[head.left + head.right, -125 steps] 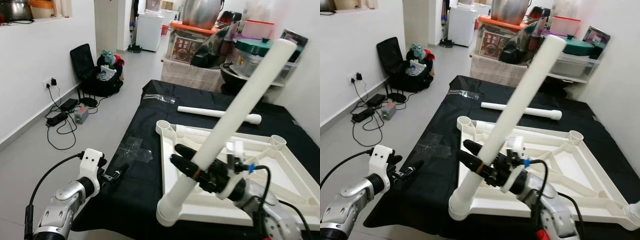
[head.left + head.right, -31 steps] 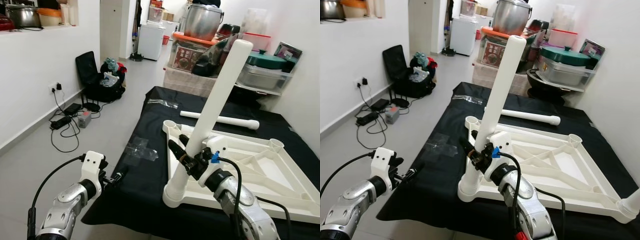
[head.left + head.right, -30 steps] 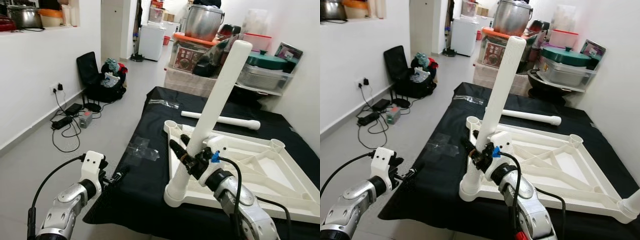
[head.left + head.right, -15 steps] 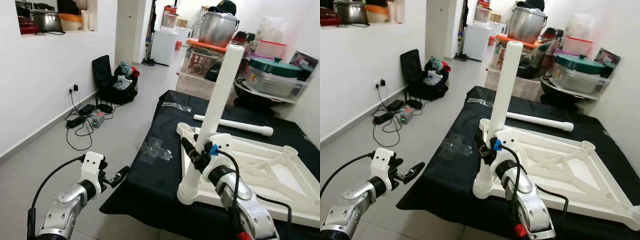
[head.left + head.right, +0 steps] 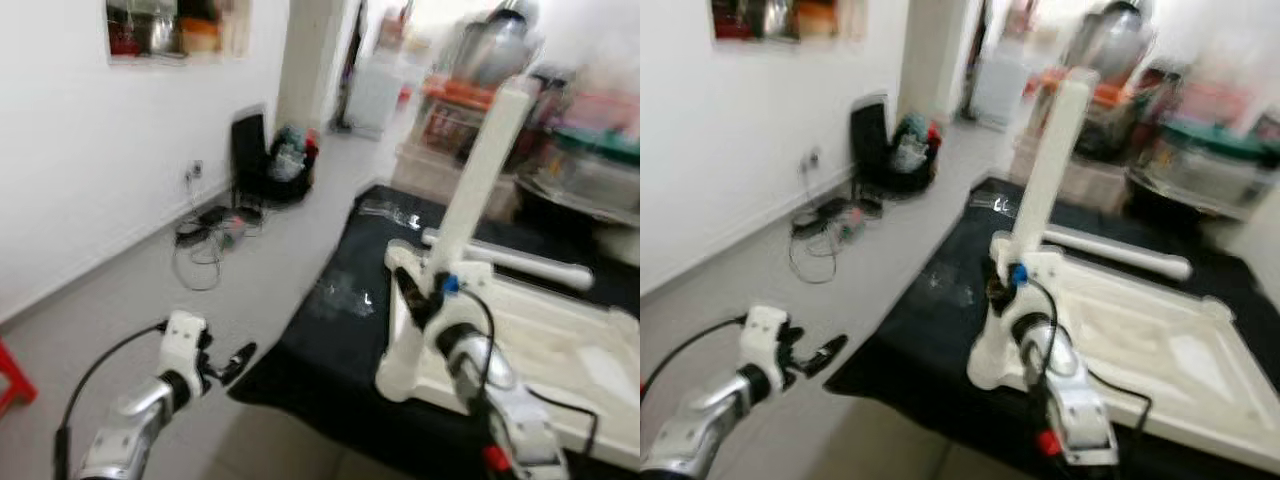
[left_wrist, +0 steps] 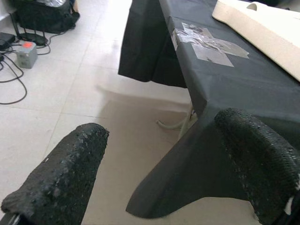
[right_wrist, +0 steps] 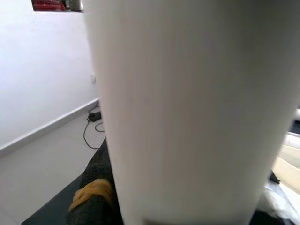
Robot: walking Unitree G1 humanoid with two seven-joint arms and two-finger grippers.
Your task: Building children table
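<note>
Your head views are blurred. Your right gripper [image 5: 408, 290] clamps the leg [image 5: 470, 195], which stands nearly upright at the near left corner of the upturned tabletop [image 5: 560, 345]; its socket is hard to make out. Your left gripper [image 5: 238, 358] hangs spread wide, holding nothing, beside the cloth [image 6: 225, 75].

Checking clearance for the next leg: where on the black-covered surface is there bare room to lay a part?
Bare black cloth lies along the robot's-left edge, between the upturned tabletop and the drop to the floor, apart from a scrap of clear plastic. The right gripper crowds the near corner, clamping the upright leg.
</note>
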